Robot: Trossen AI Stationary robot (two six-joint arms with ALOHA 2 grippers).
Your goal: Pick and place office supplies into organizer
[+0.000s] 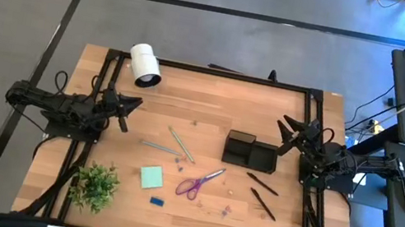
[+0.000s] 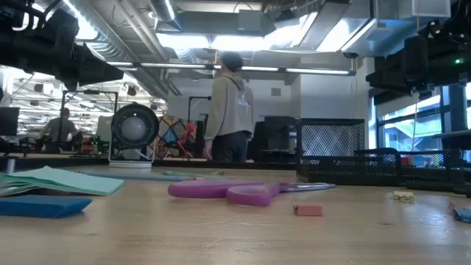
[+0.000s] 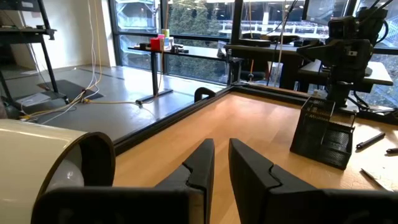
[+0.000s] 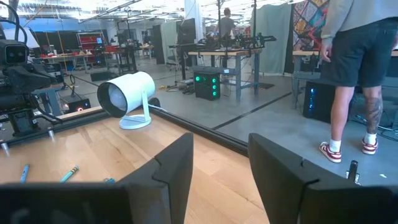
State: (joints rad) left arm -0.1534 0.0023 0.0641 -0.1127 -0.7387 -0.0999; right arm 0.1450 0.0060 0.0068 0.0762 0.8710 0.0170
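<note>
The black organizer (image 1: 250, 151) stands on the table right of centre, and also shows in the left wrist view (image 3: 323, 134). Purple-handled scissors (image 1: 200, 182), a light green notepad (image 1: 151, 176), a small blue block (image 1: 158, 202), two grey-green pens (image 1: 180, 144), two black pens (image 1: 262, 192) and tiny clips (image 1: 225, 211) lie flat on the wood. My left gripper (image 1: 135, 106) hovers at the table's left side with only a narrow gap between its fingers (image 3: 221, 162), and it is empty. My right gripper (image 1: 284, 135) hovers just right of the organizer, partly open and empty.
A white lamp stands at the far left, close to my left gripper. A small green plant (image 1: 95, 185) stands at the near left corner. A person (image 4: 354, 62) stands on the floor beyond the table's far edge. Bare wood lies between the two grippers.
</note>
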